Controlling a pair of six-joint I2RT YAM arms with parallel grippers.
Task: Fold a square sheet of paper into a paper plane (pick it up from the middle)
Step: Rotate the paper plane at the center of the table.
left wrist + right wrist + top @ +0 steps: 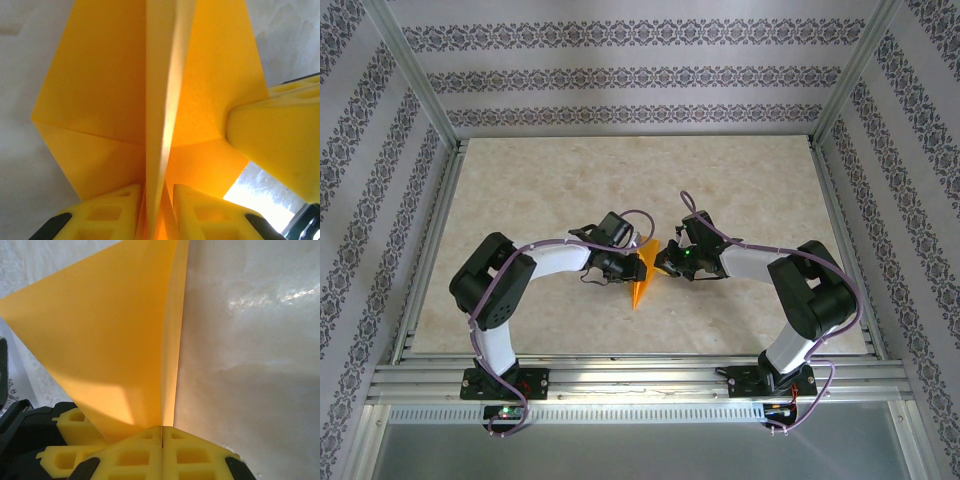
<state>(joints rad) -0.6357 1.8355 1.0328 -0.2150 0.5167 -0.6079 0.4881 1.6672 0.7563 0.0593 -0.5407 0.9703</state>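
Orange-yellow paper plane, folded triangular flaps, raised central ridge, pointed tip facing nearward.

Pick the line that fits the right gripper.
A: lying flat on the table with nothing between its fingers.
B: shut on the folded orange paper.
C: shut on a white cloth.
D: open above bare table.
B: in the right wrist view, the right gripper has its yellow fingers pressed together, and the folded orange paper rises out of the seam between them.
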